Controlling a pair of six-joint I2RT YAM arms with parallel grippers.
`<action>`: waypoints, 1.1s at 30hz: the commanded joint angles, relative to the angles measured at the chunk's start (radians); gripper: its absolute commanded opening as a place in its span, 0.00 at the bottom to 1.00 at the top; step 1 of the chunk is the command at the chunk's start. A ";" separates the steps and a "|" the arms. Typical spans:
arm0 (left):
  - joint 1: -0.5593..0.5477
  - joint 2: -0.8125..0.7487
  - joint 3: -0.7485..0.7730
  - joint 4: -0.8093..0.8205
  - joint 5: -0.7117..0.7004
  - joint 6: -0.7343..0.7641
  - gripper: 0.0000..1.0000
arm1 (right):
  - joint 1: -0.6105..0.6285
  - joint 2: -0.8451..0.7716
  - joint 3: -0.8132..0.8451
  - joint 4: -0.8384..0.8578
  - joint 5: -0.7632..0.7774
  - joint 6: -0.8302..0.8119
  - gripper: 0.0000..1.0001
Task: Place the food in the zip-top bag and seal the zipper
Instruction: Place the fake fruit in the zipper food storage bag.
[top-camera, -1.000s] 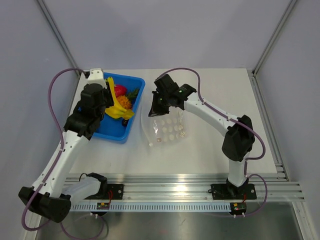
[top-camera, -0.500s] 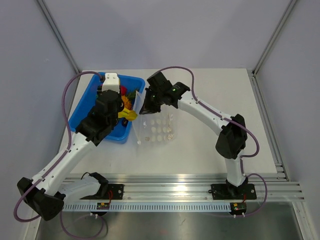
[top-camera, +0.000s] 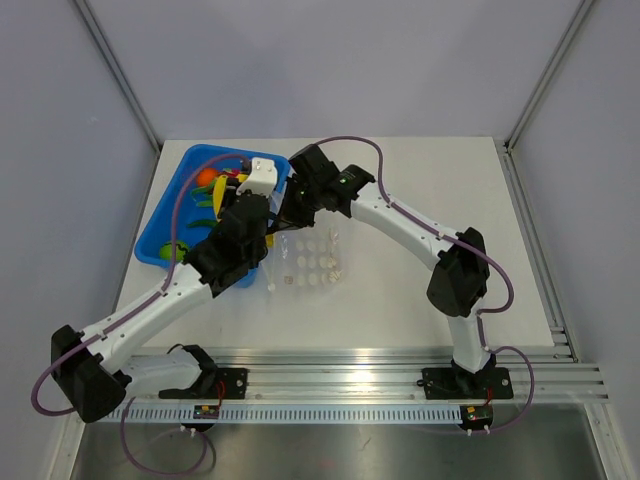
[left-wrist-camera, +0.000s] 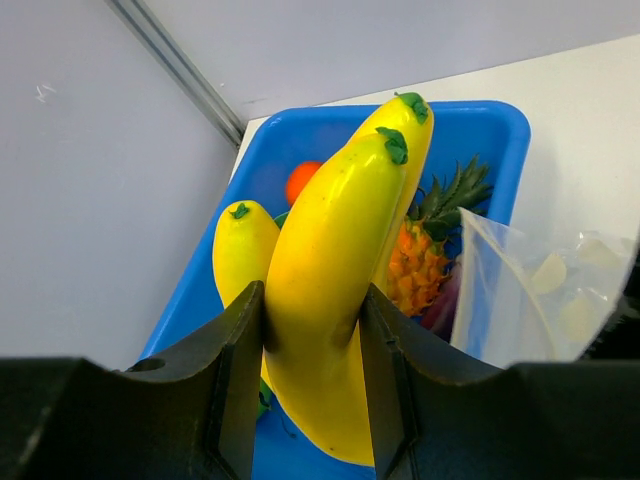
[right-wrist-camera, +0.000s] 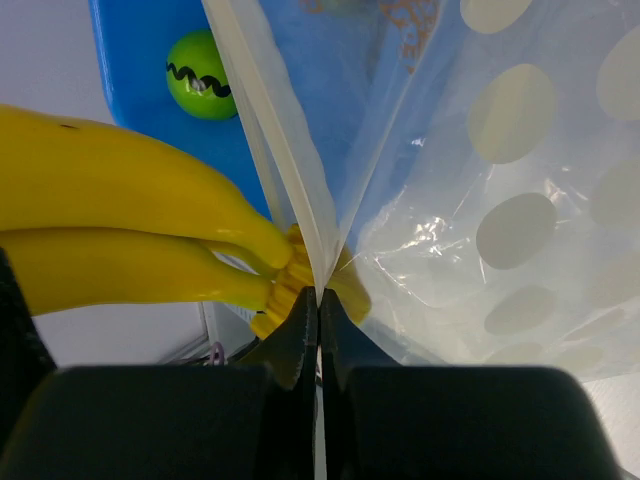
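- A white table (top-camera: 430, 200) is carrying the scene, with pale grey-lilac walls (top-camera: 330, 60) closing it in on three sides.
- Slanted metal posts (top-camera: 115, 65) are framing the back corners, and a ribbed metal rail (top-camera: 350, 385) is running along the near edge under both arm bases.
- A blue bin (top-camera: 160, 205) is sitting on the left part of the table. A clear bag (top-camera: 315, 260) printed with pale dots is hanging just to its right.
- The left gripper (left-wrist-camera: 312, 320) is clenching a bunch of yellow bananas (left-wrist-camera: 330, 250) between its two fingers, at the bin's right side, next to the bag.
- In the left wrist view the bananas' long axis is running up and away from the fingers, and the green tips are pointing toward the far end of the bin.
- In the right wrist view the same bunch is lying roughly level, and its stem end is sitting right at the bag's edge.
- The right gripper (right-wrist-camera: 318, 305) is pinching the bag's left edge with its fingers pressed together on the plastic.
- That edge is standing up off the table, while the dotted part is hanging down from it.
- The zipper (right-wrist-camera: 272, 140) is showing as a pale strip along the held edge, running from the fingertips toward the bin.
- A pineapple (left-wrist-camera: 415, 265), an orange piece (left-wrist-camera: 300, 180) and a green ball (right-wrist-camera: 205, 60) marked with a black squiggle are lying inside the bin.
- None of the pictures is showing clearly whether the bag's mouth is gaping or flat.
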 joint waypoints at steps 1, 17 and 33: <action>-0.046 0.015 -0.020 0.169 -0.107 0.071 0.00 | 0.019 -0.020 0.015 0.069 -0.055 0.043 0.00; -0.080 0.034 -0.009 -0.025 -0.016 -0.264 0.00 | 0.019 -0.005 -0.039 0.225 -0.159 0.132 0.00; 0.105 -0.038 0.044 -0.183 0.269 -0.449 0.00 | 0.006 0.020 -0.151 0.631 -0.288 0.273 0.00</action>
